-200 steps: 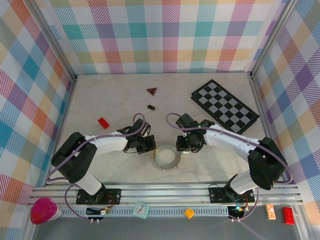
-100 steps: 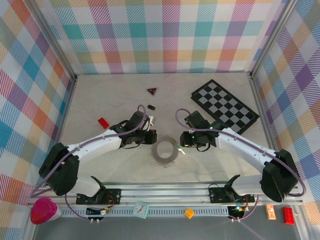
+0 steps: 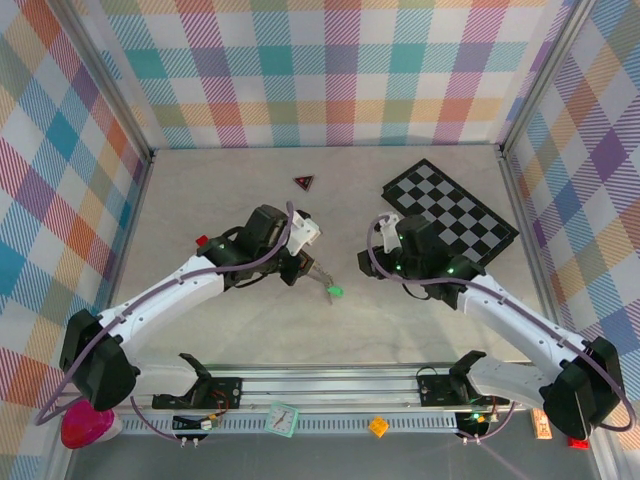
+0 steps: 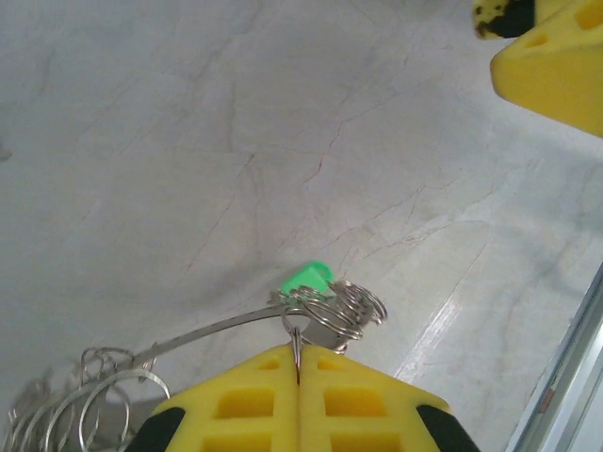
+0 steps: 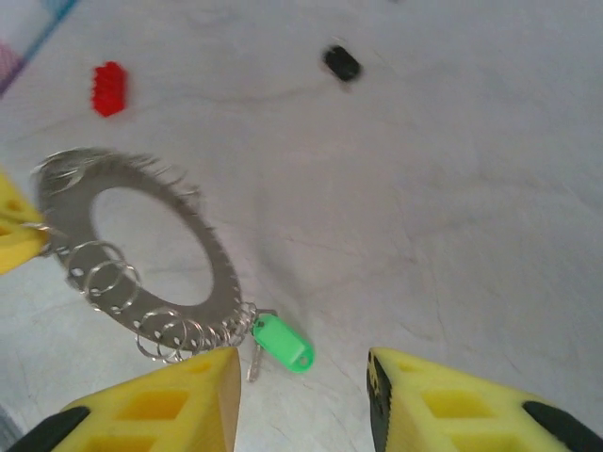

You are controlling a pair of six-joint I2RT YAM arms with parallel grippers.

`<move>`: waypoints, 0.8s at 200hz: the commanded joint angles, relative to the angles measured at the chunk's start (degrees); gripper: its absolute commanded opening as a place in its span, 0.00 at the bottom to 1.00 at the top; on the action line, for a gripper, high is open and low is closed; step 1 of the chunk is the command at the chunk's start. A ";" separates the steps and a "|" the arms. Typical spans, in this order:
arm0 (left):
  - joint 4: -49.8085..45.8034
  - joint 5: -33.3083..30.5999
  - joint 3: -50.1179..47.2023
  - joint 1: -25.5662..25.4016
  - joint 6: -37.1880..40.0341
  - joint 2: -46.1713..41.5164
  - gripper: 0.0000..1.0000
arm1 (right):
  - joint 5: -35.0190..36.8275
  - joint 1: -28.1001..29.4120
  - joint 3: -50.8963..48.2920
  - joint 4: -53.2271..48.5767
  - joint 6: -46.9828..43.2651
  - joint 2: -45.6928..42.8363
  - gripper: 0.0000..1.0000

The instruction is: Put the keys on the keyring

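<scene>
The keyring [image 5: 215, 273] is a flat grey metal loop with a toothed edge, hung with small wire rings and a green tag [image 5: 283, 344]. It hangs lifted off the table. My left gripper [image 4: 299, 356] is shut on the keyring, pinching one of its small rings, with the green tag [image 4: 306, 278] just beyond. From above, the keyring [image 3: 318, 275] shows edge-on below the left gripper [image 3: 300, 264]. My right gripper [image 5: 301, 400] stands open to its right with nothing between its fingers, also seen from above [image 3: 370, 262].
A black-and-white chequered board [image 3: 448, 212] lies at the back right and a dark red triangle [image 3: 303, 182] at the back middle. A red brick [image 5: 109, 88] and a small black oval piece [image 5: 341, 62] lie on the table beyond the keyring.
Both arms have moved away from the near edge. The left gripper has lifted the keyring off the table so that it hangs edge-on. The right gripper has drawn back and opened wider.
</scene>
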 commanded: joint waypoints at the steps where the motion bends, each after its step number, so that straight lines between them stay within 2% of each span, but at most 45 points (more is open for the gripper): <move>1: 1.66 1.95 -0.87 -0.24 5.86 -3.78 0.00 | -11.97 -0.06 -3.63 12.82 -11.10 -1.13 0.41; 25: 5.44 1.12 -5.12 -0.18 7.65 -7.25 0.00 | -21.26 0.01 -8.84 22.37 -16.18 -1.18 0.42; 50: 1.99 -1.15 -3.46 -0.24 5.30 -7.49 0.00 | -24.75 0.12 -10.02 25.49 -18.98 -0.29 0.42; 75: -6.10 -2.25 -0.05 -0.24 -1.72 -5.32 0.00 | -26.09 0.76 -8.91 24.31 -20.59 1.10 0.42; 97: -15.31 -5.68 3.73 -0.24 -10.34 -2.47 0.00 | -25.13 1.82 -8.26 23.75 -21.02 1.59 0.41; 113: -18.61 -7.05 5.23 -0.23 -16.28 -1.68 0.00 | -25.69 2.89 -7.80 23.34 -21.02 2.09 0.41; 139: -22.57 -8.29 8.41 -0.16 -22.88 -0.30 0.00 | -28.10 7.22 -5.60 21.20 -21.81 3.87 0.40; 160: -28.00 -8.93 14.87 -0.07 -26.41 3.26 0.00 | -29.96 12.07 -3.96 22.28 -21.08 6.25 0.38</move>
